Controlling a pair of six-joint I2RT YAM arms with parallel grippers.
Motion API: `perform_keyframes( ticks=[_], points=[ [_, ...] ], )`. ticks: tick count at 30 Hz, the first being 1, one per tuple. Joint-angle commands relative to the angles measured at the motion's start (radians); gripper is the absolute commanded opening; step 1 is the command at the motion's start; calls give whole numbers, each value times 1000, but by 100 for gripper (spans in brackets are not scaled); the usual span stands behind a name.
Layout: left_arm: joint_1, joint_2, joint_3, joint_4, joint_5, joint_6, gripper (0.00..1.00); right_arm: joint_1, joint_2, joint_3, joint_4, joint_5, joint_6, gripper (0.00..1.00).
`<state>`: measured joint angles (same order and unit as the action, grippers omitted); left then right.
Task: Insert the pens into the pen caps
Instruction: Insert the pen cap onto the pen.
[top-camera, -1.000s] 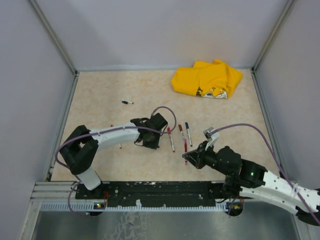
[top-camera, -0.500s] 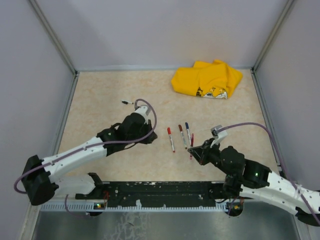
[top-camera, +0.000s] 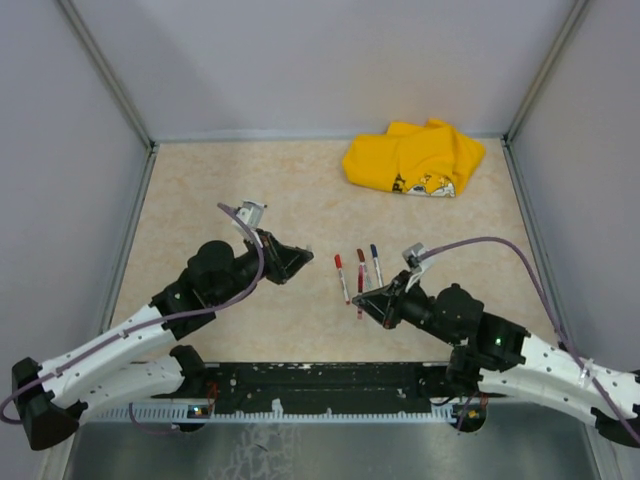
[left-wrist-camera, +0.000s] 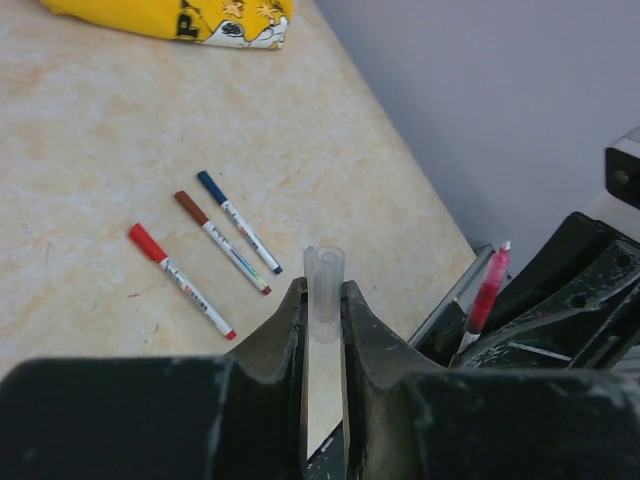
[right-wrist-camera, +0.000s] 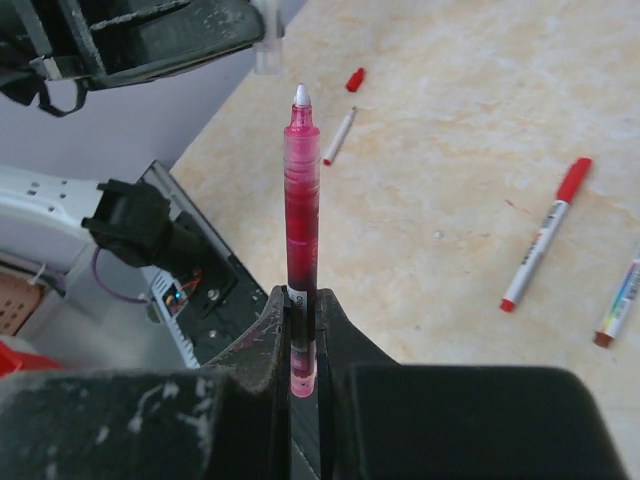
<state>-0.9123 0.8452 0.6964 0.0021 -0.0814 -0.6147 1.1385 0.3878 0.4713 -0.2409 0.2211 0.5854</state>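
The left gripper (left-wrist-camera: 322, 300) clamps the clear cap (left-wrist-camera: 325, 278), mouth outward; the right gripper (right-wrist-camera: 302, 305) clamps the pink pen (right-wrist-camera: 300, 200), tip outward; seen overhead, the cap lies at 10 o'clock from the pen tip, near but apart.

clear cap (left-wrist-camera: 324, 285) base seen in jaws | yellow cloth (left-wrist-camera: 170, 15) cut off top | brown-end pen (right-wrist-camera: 620, 300) cut rt edge

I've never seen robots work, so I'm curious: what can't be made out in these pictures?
- Top view: the cap is too small to see clearly at the left jaws.
- Left wrist view: the cloth is cut off by the top edge.
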Motion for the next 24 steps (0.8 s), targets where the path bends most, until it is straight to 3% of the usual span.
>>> perform_keyframes(
  ticks=[1, 11, 24],
  points=[
    [3, -27, -37, 151, 108, -19, 0, 4, 99, 17, 211, -154, -44, 0],
    [3, -37, -67, 271, 170, -33, 0, 4, 320, 46, 374, -287, -23, 0],
    [3, -19, -89, 338, 224, -50, 0, 3, 337, 29, 454, -275, -1, 0]
  ],
)
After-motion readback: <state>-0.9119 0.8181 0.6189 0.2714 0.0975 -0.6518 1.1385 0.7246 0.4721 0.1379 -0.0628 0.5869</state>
